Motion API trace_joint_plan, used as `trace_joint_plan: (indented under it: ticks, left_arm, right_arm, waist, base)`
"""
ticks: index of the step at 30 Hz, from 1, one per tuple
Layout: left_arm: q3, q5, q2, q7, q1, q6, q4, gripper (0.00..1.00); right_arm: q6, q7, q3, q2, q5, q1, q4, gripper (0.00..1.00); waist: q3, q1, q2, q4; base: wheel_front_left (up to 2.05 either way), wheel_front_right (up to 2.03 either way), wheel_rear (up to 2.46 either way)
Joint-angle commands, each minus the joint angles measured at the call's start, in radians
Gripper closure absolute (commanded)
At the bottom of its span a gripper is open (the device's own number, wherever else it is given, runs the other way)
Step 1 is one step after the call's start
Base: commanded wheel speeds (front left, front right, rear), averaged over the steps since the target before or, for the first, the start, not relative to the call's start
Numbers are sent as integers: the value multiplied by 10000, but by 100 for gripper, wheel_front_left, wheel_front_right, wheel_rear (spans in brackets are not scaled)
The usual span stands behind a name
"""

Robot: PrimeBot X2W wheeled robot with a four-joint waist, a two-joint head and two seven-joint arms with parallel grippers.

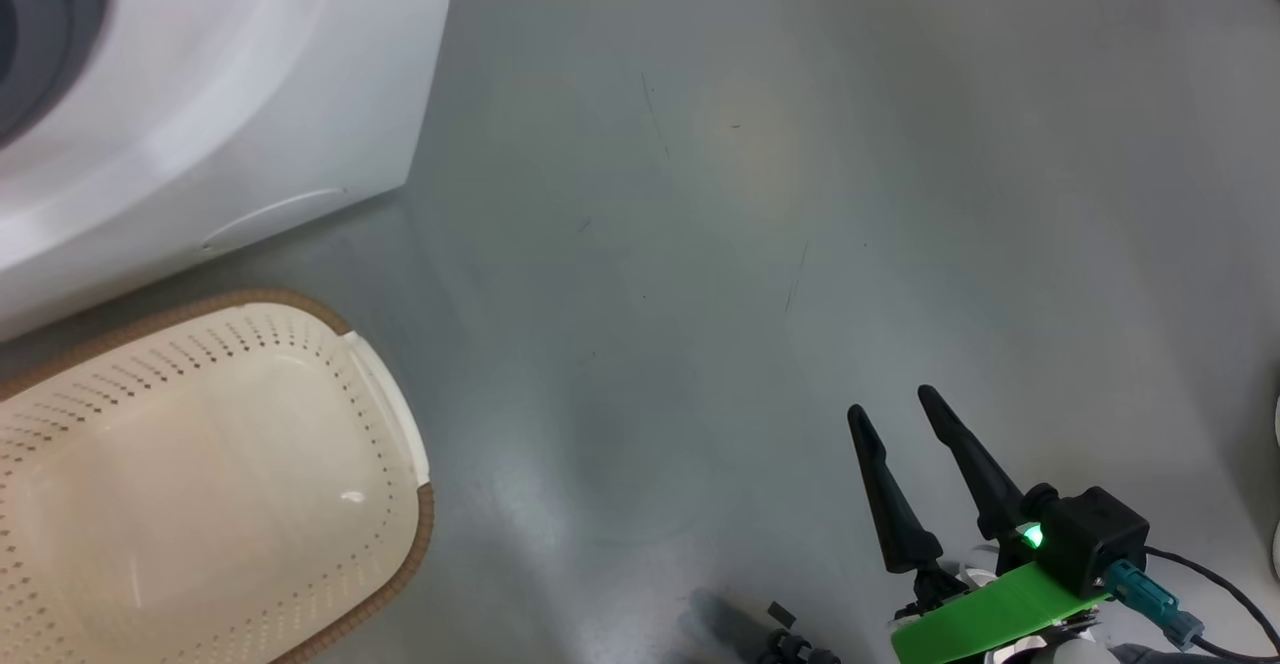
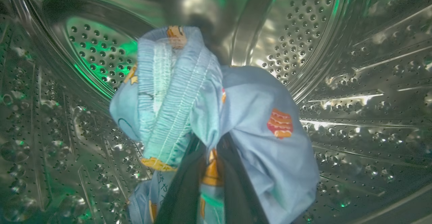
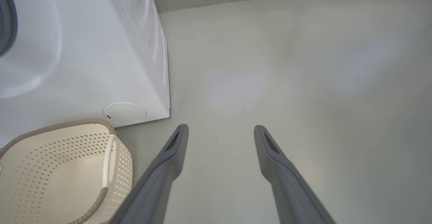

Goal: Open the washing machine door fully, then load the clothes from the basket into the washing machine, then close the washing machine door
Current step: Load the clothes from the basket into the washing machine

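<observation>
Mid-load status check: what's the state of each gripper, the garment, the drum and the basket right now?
left gripper: shut on the light blue garment, inside the drum.
light blue garment: bunched, held, not yet released.
drum: reached into by the left gripper.
right gripper: open, holding nothing, over the floor.
basket: upright, visible part empty.

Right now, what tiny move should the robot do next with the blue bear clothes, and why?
Probably open the left tool and let the light blue garment drop. The tool is shut on it well inside the steel drum, with its perforated wall all around, so it looks ready to release. The part of the basket in view holds no clothes.
</observation>
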Motion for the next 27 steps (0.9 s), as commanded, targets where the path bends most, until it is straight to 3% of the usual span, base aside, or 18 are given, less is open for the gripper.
trace_joint_plan:
  ticks: [1,8,9,11,12,13,27]
  left_arm:
    - [113,54,539,-58,-244,111,-165,100]
    - [-65,134,550,115,-442,206,811,100]
    - [-97,138,528,212,-490,227,977,93]
    - [-190,184,489,338,-595,275,1233,60]
    - [-223,188,451,346,-632,292,1334,4]
    - [-279,211,415,387,-649,300,1456,0]
    - [-421,-172,-845,69,-134,495,2259,0]
  right_arm:
    - [62,-49,203,-133,104,-78,-228,0]
    - [62,-49,339,-133,100,-49,-165,0]
    - [62,-49,335,-133,99,-38,-153,0]
    - [62,-49,311,-133,95,-19,-126,0]
    - [62,-49,288,-133,96,-10,-110,0]
    - [62,-49,269,-133,92,2,-97,0]
    - [62,-49,-88,-133,-183,-102,-17,0]
  waist:
    - [123,0,0,-12]
    - [88,0,0,-103]
    - [67,0,0,-100]
    - [16,0,0,-77]
    - [-30,0,0,-54]
    - [-84,0,0,-31]
    - [-1045,0,0,966]
  base:
    - [0,0,0]
    - [0,0,0]
    - [0,0,0]
    - [0,0,0]
    - [0,0,0]
    - [0,0,0]
    - [0,0,0]
